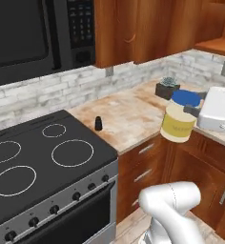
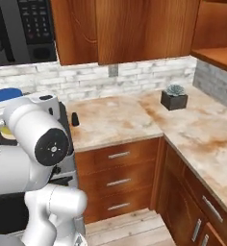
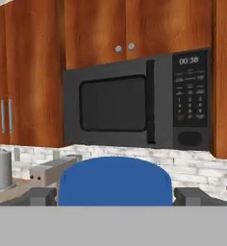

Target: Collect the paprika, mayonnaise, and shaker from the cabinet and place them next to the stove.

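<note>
Gripper clamps the mayonnaise by its blue lid, held in the air off the surface edge, right of the stove; its fingers are mostly hidden. Shaker stands just beside the stove.

A beige, marbled stone counter turns the corner of the kitchen. Behind it runs a backsplash of pale grey and white brick with a grey outlet plate set in it. Reddish-brown wood-grain drawer fronts with slim silver handles stand below the counter. A black microwave with a keypad hangs between wooden doors. A small succulent in a dark square pot sits near the corner. The floor is light wooden planking. The light is even and soft, without strong shadows.
</note>
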Controlling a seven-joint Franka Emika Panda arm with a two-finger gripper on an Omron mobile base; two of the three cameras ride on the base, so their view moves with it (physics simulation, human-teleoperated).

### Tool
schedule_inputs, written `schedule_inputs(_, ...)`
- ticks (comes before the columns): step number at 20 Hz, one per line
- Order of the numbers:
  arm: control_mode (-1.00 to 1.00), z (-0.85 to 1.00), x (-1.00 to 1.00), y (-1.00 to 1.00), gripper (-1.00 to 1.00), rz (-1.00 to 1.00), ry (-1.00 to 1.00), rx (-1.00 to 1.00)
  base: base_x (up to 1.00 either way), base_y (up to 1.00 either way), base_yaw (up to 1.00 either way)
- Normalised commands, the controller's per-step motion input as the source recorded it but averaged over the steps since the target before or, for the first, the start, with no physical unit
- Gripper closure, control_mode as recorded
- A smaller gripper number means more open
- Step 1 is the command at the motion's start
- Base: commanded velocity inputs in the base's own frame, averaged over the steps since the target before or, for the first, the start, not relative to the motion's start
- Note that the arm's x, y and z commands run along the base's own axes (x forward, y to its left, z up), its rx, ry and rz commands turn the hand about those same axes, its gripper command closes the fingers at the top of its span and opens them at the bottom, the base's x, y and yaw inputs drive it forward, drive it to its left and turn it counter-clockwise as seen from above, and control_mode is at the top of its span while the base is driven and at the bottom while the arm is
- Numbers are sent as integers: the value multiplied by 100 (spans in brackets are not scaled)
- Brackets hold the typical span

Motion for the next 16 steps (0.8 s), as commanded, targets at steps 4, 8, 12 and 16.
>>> schedule_inputs(4, 100, 0, 0, 0, 100, 0, 0, 0, 16, -37, 57)
schedule_inputs(8, 100, 0, 0, 0, 100, 0, 0, 0, 30, -58, 48)
schedule_inputs(12, 100, 0, 0, 0, 100, 0, 0, 0, 39, -64, 41)
schedule_inputs(16, 100, 0, 0, 0, 100, 0, 0, 0, 59, -41, 31)
